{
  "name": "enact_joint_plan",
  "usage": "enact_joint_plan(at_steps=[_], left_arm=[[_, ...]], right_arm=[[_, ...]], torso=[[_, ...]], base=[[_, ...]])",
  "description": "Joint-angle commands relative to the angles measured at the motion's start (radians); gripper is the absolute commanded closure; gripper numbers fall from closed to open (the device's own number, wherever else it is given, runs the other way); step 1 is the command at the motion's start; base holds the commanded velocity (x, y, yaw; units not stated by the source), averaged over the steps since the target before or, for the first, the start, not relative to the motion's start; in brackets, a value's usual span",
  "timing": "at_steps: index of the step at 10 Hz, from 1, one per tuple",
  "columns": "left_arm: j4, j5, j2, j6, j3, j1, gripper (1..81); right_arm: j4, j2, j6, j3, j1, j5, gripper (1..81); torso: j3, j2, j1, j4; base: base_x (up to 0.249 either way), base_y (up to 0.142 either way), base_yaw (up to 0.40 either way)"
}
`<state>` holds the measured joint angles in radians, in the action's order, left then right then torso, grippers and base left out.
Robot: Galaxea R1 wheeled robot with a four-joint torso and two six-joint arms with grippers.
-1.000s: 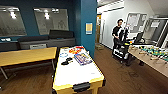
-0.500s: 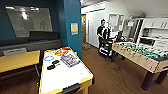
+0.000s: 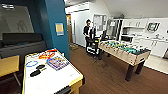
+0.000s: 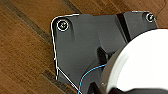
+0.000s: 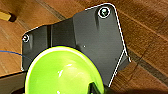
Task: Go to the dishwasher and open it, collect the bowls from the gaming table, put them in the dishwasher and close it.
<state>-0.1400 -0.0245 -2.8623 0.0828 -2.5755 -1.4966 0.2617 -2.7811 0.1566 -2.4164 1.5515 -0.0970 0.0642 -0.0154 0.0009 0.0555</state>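
Note:
A white bowl point(image 4: 142, 62) hangs over the wooden floor in the left wrist view, with my left gripper point(image 4: 120, 90) shut on its rim. In the right wrist view my right gripper point(image 5: 95, 88) is shut on a lime-green bowl point(image 5: 62, 72), one dark finger over its rim. The gaming table point(image 3: 62, 77), white-topped with a yellow edge, stands at the lower left of the head view and bears a colourful game box point(image 3: 57, 62) and rings. I cannot make out the dishwasher among the white kitchen units point(image 3: 147, 37) far right.
A table-football table point(image 3: 123, 50) stands ahead on the right, on dark wooden floor point(image 3: 105, 75). A person point(image 3: 87, 31) stands behind a black cart point(image 3: 93, 46) past it. A teal wall corner point(image 3: 55, 27) rises left of centre, and a yellow-topped table point(image 3: 8, 65) is at the far left.
The whole head picture has slid left, so the camera has turned right. The table-football table and kitchen now take more of the view, and the gaming table sits lower left.

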Motion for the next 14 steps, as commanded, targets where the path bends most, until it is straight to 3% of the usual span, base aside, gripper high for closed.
enact_joint_plan(at_steps=[1, 14], left_arm=[[-0.003, 0.051, 0.007, 0.003, -0.002, 0.045, 81.1], [-0.001, 0.051, 0.006, 0.003, -0.002, 0.045, 81.1]], right_arm=[[-0.004, 0.016, -0.002, -0.007, -0.041, 0.059, 81.1], [-0.007, -0.018, 0.000, -0.056, -0.040, 0.059, 81.1]], torso=[[0.000, 0.000, 0.000, 0.000], [0.000, 0.000, 0.000, 0.000]], base=[[0.000, 0.000, -0.396], [0.000, 0.000, -0.396]])
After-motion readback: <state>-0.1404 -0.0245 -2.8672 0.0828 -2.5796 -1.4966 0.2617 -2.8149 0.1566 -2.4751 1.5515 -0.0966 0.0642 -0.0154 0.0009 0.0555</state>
